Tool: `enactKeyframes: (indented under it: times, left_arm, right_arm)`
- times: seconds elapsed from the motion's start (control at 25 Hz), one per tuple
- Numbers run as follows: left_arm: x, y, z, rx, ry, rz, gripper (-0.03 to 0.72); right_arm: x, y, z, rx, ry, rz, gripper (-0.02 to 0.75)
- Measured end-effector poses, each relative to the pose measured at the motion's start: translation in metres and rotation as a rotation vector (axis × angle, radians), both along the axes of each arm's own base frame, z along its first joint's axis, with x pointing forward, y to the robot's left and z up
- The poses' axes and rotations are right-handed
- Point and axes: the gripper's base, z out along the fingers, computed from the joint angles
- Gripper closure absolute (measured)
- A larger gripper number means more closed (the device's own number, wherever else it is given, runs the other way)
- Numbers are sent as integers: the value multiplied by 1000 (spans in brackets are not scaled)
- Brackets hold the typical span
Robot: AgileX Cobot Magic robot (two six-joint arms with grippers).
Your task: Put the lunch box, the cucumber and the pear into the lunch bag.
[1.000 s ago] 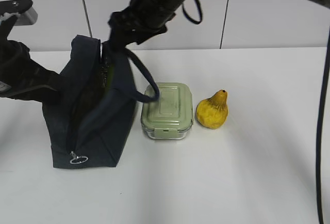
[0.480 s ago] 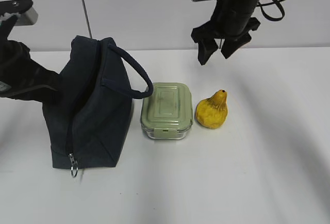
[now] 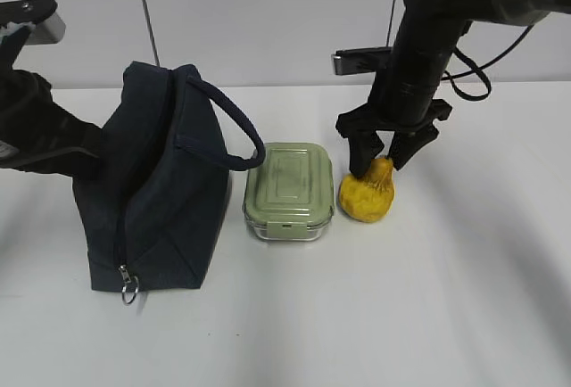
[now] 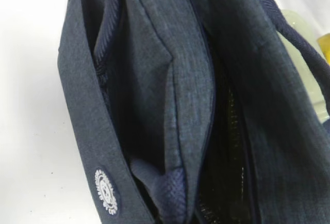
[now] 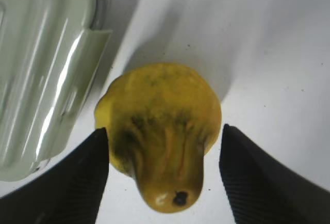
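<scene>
- Step in hand: the pear pick-up. My right claw (image 3: 387,157) stands over the pear (image 3: 367,192), fingers spread wide to either side of its neck and gripping nothing yet; the right wrist view shows no clear gap between each finger pad (image 5: 77,175) and the fruit.
- Pear location: upright on the worktop (image 3: 446,298), just beside the lunch box (image 3: 289,191) on that box's right.
- Lunch box location: on the worktop between the pear and the lunch bag (image 3: 156,191), lid clipped on, not yet packed.
- Lunch bag: standing upright at the left, mouth unzipped. My left claw is at the bag's top edge, shut and most likely gripping the fabric.
- Cucumber: not visible on the worktop. A dark shape sits deep inside the bag in the left wrist view; I cannot confirm what it is.
- Next move, in my judgement: lower a little, close on the pear's neck, lift clear, carry it over the lunch box to the bag mouth.
- Count: one pear, one lunch box, one lunch bag, no cucumber seen, two claws.
</scene>
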Motion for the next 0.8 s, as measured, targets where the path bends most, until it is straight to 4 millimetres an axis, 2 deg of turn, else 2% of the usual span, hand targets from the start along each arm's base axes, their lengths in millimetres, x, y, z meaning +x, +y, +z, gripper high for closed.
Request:
enactKeyframes:
  times: [0.12, 0.2, 0.36, 0.4, 0.48, 0.6, 0.72, 0.8]
  left_arm:
    - [0, 0, 0, 0, 0, 0, 702]
    - [0, 0, 0, 0, 0, 0, 702]
    - [0, 0, 0, 0, 0, 0, 702]
    - [0, 0, 0, 0, 0, 0, 702]
    - [0, 0, 0, 0, 0, 0, 702]
    - [0, 0, 0, 0, 0, 0, 702]
    - [0, 0, 0, 0, 0, 0, 702]
    - [0, 0, 0, 0, 0, 0, 702]
  right_arm:
    - [-2, 0, -5, -2, 15, 10, 230]
    - [-3, 0, -6, 1, 19, 17, 272]
    - [-3, 0, -4, 9, 9, 28, 503]
    - [-3, 0, -3, 10, 7, 30, 537]
    - [-4, 0, 2, 8, -5, 33, 556]
    - [-7, 0, 35, 38, -83, 36, 568]
    - [-16, 5, 100, 168, -268, 60, 569]
    - [-26, 19, 140, 330, -398, 131, 570]
